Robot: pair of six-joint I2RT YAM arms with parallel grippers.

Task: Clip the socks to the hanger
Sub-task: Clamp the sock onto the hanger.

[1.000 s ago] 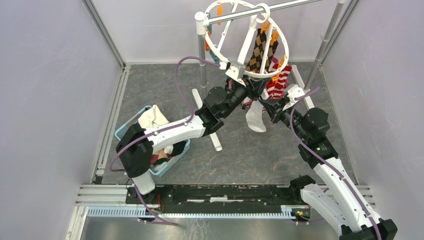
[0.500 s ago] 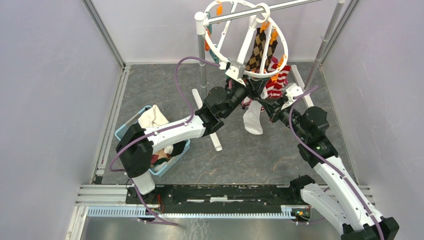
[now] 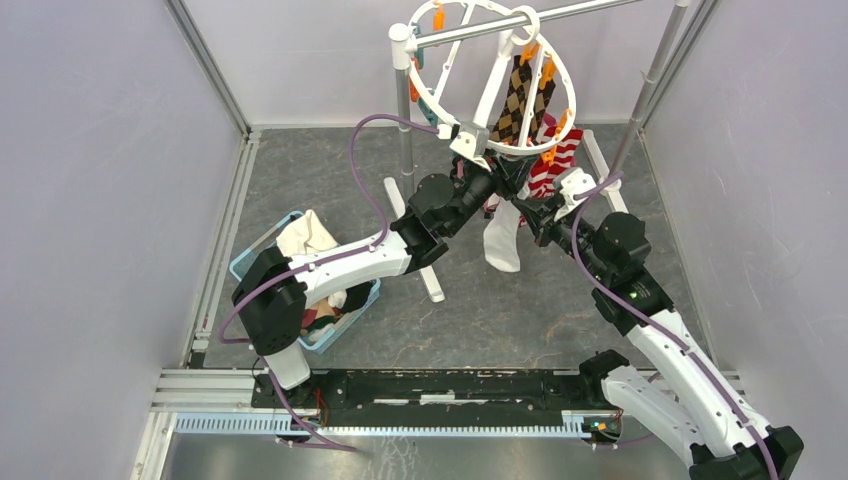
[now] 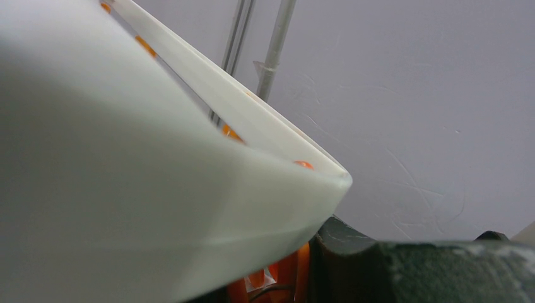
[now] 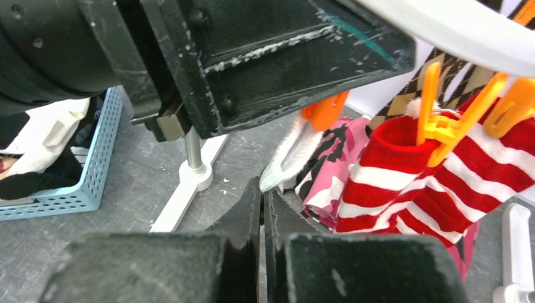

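The round white hanger (image 3: 575,95) hangs from the rail with brown argyle socks (image 3: 515,100) and a red-and-white striped sock (image 3: 555,165) clipped on. My left gripper (image 3: 497,180) is under the ring's near rim (image 4: 158,189), shut on an orange clothespin (image 4: 287,278) that also pokes out below it (image 5: 325,110). My right gripper (image 5: 262,189) is shut on the cuff of a white sock (image 5: 284,164), which dangles below (image 3: 500,242), just under that pin. The striped sock (image 5: 429,183) hangs at the right from an orange pin (image 5: 441,120).
A blue basket (image 3: 250,262) with more laundry sits under the left arm. The silver rail (image 3: 600,8) rests on white-capped poles (image 3: 404,130) with white feet (image 3: 425,270) on the grey floor. A pink camouflage cloth (image 5: 340,151) hangs behind the sock. Walls close in on both sides.
My right gripper has carried the white sock's cuff a little left, closer to the left gripper and its pin. The left arm has stayed still.
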